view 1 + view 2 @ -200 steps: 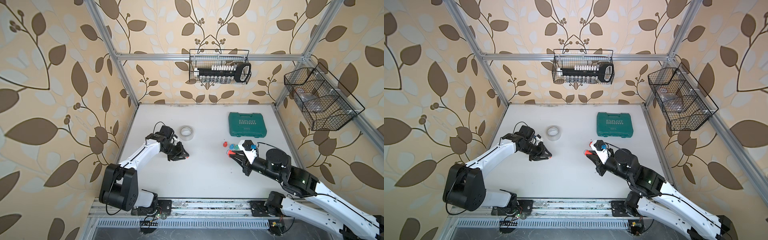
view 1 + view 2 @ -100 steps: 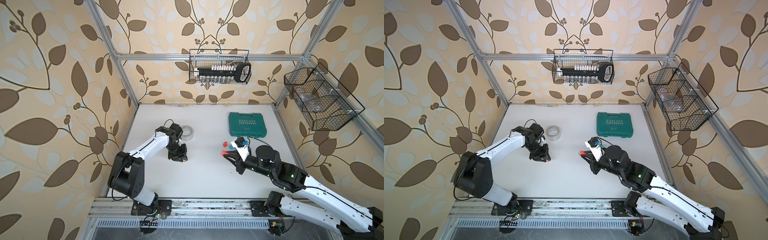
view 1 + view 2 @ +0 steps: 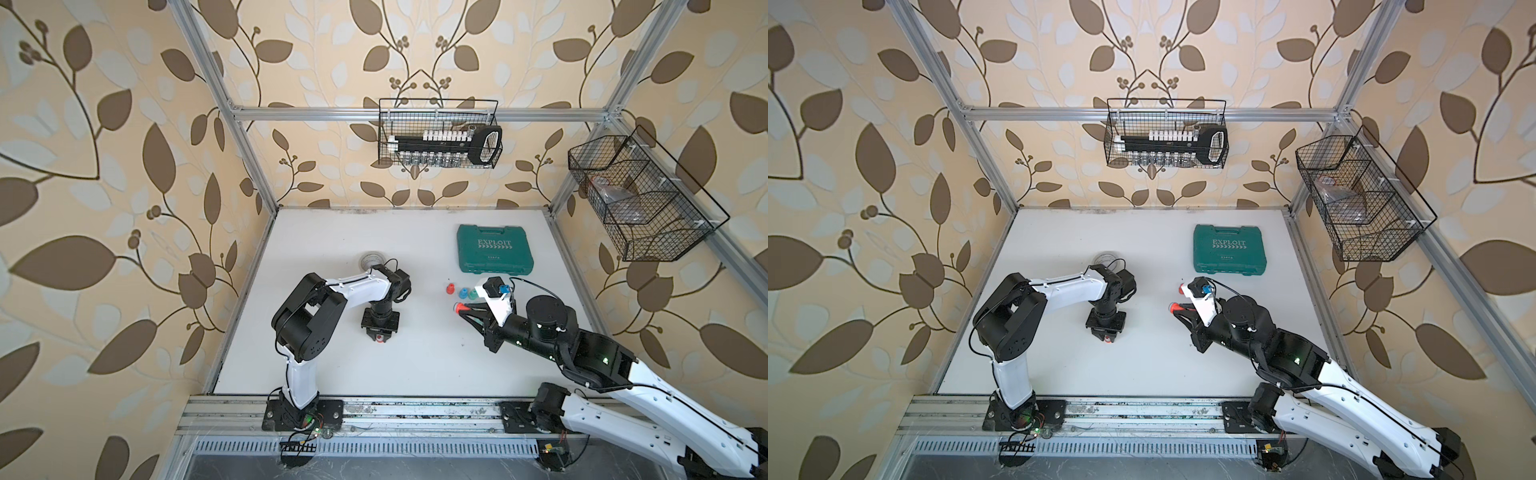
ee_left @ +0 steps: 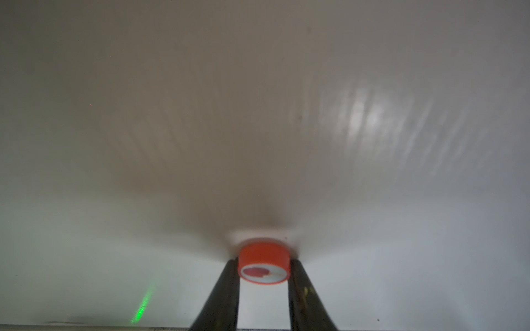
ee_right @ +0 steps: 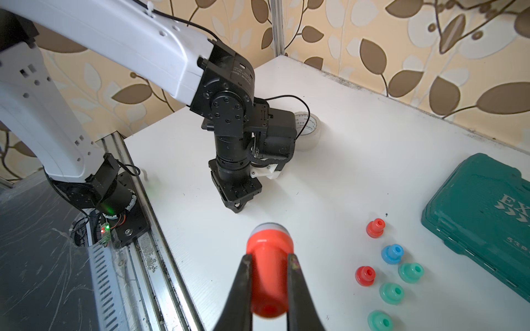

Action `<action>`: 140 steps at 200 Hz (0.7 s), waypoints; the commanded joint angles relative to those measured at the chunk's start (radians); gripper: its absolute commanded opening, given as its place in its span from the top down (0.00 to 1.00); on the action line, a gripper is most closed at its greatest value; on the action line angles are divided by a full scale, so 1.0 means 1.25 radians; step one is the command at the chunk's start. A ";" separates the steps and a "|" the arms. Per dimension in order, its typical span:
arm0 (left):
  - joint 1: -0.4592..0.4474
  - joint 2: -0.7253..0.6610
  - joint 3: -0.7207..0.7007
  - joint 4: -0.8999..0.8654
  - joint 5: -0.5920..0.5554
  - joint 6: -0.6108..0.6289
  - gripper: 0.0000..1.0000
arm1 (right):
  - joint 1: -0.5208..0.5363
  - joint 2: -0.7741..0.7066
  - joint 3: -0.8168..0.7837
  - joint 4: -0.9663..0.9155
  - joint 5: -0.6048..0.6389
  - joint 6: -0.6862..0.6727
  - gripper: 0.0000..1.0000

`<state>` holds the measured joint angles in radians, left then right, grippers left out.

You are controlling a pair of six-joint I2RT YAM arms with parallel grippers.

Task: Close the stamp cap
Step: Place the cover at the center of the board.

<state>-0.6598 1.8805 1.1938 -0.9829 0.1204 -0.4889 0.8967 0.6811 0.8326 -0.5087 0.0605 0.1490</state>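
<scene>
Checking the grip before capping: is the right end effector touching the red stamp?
Touching. In the right wrist view the right end effector clamps the red stamp on both sides, no gap.

Left arm [image 3: 361,289]: white moulded shell links with slotted cut-outs; black cylindrical joint housings carrying rings of small screws [image 5: 226,106] and faint white lettering. A thin black cable [image 5: 289,99] loops off the wrist section; a white printed bracket [image 5: 265,172] is fitted beside it. Green base lamp [image 5: 106,227] lit. Right arm [image 3: 546,311]: same white-and-black build; green elbow lamp [image 3: 605,360] lit on a black housing; white wrist mount [image 3: 496,307] with a blue connector [image 3: 503,289] at its 1 o'clock corner in a top view. Left gripper [image 4: 263,262] and right gripper [image 5: 269,258]: slim black tapered fingers [image 4: 226,292], one on the left showing yellowish scuffs [image 4: 305,292].
</scene>
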 commanded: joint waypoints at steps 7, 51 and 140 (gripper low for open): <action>0.001 -0.032 -0.017 0.031 -0.047 -0.020 0.63 | 0.001 -0.011 0.032 -0.031 0.015 -0.005 1.00; 0.001 -0.136 -0.076 0.098 -0.059 -0.030 0.58 | 0.000 -0.002 0.047 -0.038 0.007 -0.001 1.00; -0.016 -0.247 -0.237 0.239 -0.062 -0.087 0.61 | 0.000 0.012 0.050 -0.038 -0.010 0.025 1.00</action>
<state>-0.6685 1.6138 0.9371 -0.7284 0.0677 -0.5606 0.8967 0.6960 0.8680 -0.5434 0.0593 0.1616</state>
